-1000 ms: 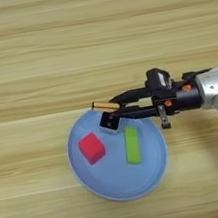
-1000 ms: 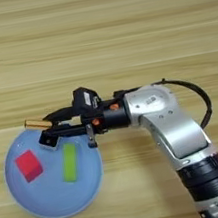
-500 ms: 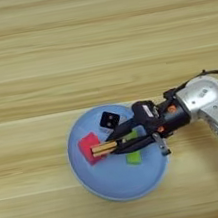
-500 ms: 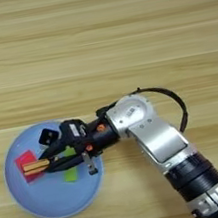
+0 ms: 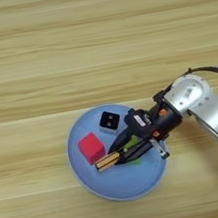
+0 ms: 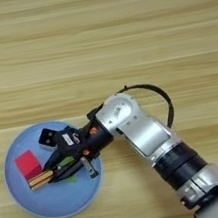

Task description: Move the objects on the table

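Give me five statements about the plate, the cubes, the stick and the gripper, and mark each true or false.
1. The red cube lies on the plate. True.
2. The black-and-white cube sits on bare table. False: it is on the plate.
3. The gripper is over the plate. True.
4. The stick lies far from the gripper. False: it is at the gripper's tips.
5. The green bar is fully exposed. False: the gripper mostly covers it.
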